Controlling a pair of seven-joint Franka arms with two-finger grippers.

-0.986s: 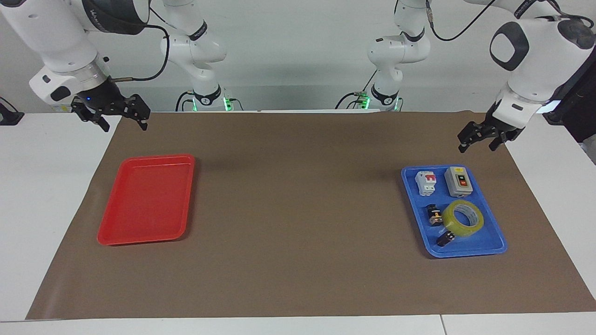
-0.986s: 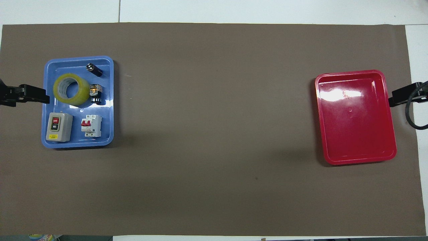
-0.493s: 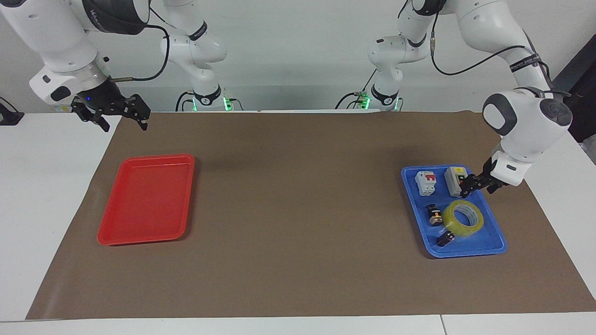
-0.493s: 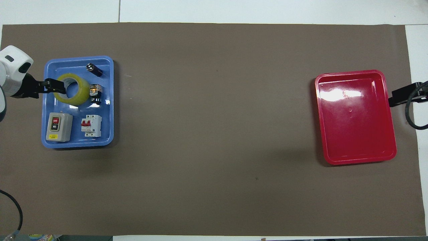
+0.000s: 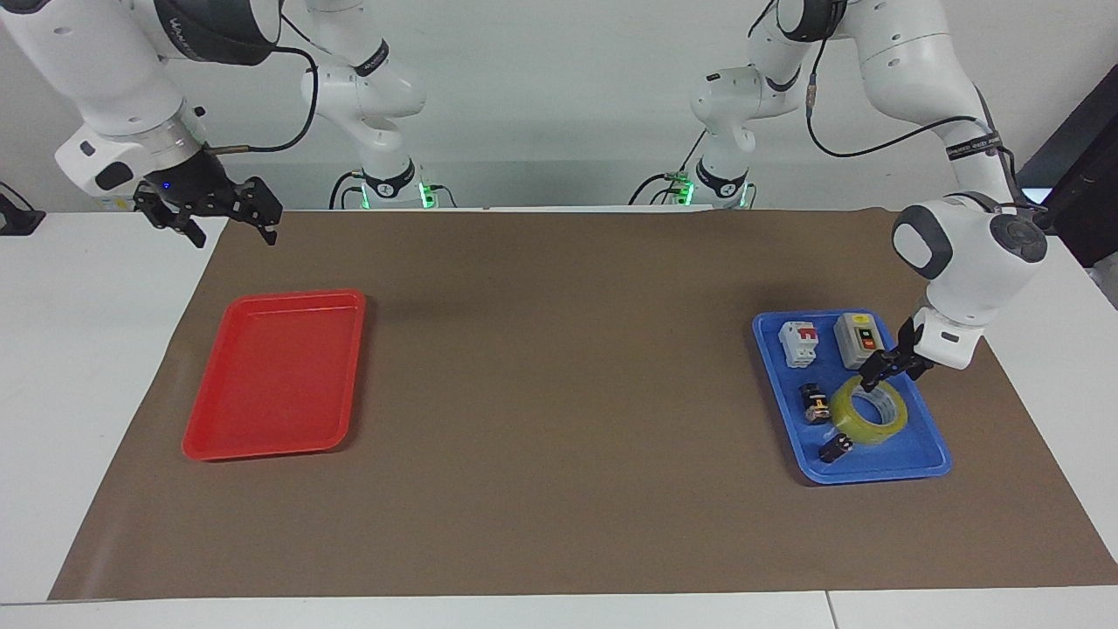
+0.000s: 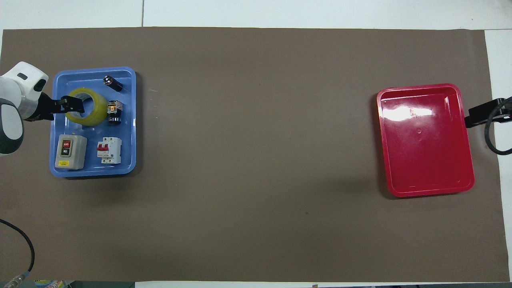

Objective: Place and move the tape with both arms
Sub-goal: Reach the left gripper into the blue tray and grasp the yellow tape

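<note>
Tape (image 5: pixel 868 411) in blue tray (image 5: pixel 917 467), my left gripper (image 5: pixel 880 373) at its rim, fingers open; next I pinch, lift; right gripper (image 5: pixel 229 218) waits, spread.

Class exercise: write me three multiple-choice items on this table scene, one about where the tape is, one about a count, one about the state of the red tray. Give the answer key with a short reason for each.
1. Where does the tape lie?
A. in the blue tray
B. in the red tray
C. on the bare brown mat

2. How many trays are on the mat?
A. one
B. two
C. three

3. What is in the red tray?
A. the tape
B. a switch box
C. nothing

Key:
1 A: the roll rests in the blue tray, with the left gripper low over it.
2 B: one blue and one red tray.
3 C: its floor is bare; the right gripper waits above the mat's edge.
</note>
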